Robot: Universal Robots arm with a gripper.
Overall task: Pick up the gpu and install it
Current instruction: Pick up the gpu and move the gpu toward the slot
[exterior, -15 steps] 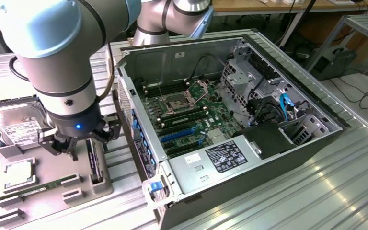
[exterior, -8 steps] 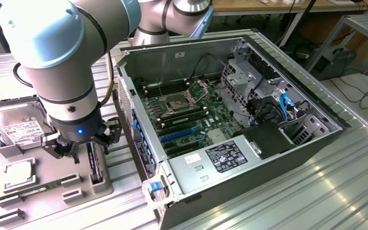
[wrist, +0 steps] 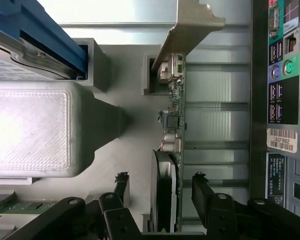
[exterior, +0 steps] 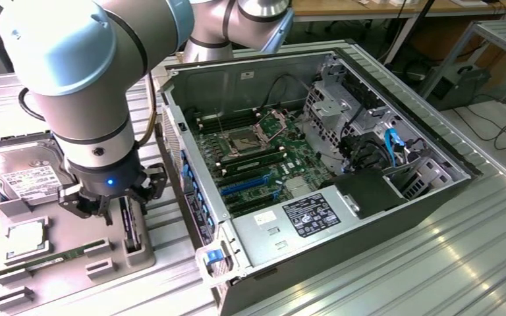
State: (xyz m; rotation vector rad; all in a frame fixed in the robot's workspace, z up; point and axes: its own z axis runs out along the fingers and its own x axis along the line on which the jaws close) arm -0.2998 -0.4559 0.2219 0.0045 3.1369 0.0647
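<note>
The gpu [wrist: 173, 125] stands on edge in a slot of the grey holder [wrist: 120, 65], silver bracket [wrist: 190, 25] at one end. The tool [wrist: 161, 184] straddles it, fingers [wrist: 122, 184] apart, with a gap on each side. Just beside it is the computer case [exterior: 235, 79], whose barcode sticker [wrist: 281, 140] is not surely legible. A narrow strip of counter [wrist: 215, 85] separates card and case.

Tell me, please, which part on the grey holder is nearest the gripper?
The graphics card, standing on edge beside the computer case; the open gripper straddles it. The hard drive, processor and memory stick sit further off.
</note>
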